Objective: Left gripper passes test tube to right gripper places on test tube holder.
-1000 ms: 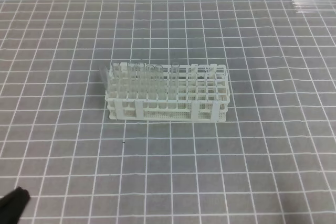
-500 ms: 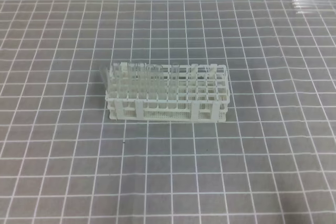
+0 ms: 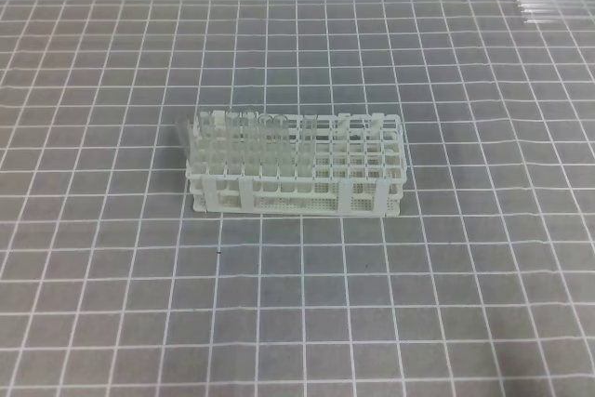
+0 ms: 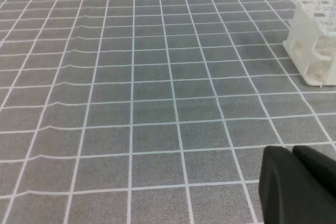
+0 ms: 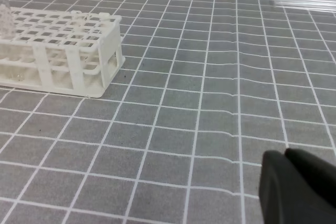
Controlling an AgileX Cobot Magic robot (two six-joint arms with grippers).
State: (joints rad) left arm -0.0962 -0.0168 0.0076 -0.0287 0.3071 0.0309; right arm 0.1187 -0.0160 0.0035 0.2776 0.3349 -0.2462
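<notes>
**Obs 1:** Rack first. White plastic test tube holder (image 3: 297, 167), a lattice of small square holes over a perforated base, stands mid-mat on the grey cloth with the white grid lines (image 3: 446, 304). Clear tubes stand in its left holes; glass against white, so I can't count them with any confidence.

**Obs 2:** One slender clear glass test tube (image 3: 185, 137) leans at the rack's left end, tilted outward. Whether its foot sits in a hole or rests against the outside wall, I cannot tell.

**Obs 1:** More clear tubes (image 3: 556, 6) lie at the far right edge of the mat, cut off by the frame.

**Obs 2:** Neither arm shows overhead. Left wrist view: black left gripper (image 4: 292, 153) in the bottom right corner, only its tips in frame, fingers pressed together, nothing between them. Rack corner at upper right, well apart.

**Obs 1:** Right wrist view the same: black right gripper (image 5: 285, 155) low right, fingers closed on nothing, body cropped. Rack sits far left, partly cut off.
</notes>
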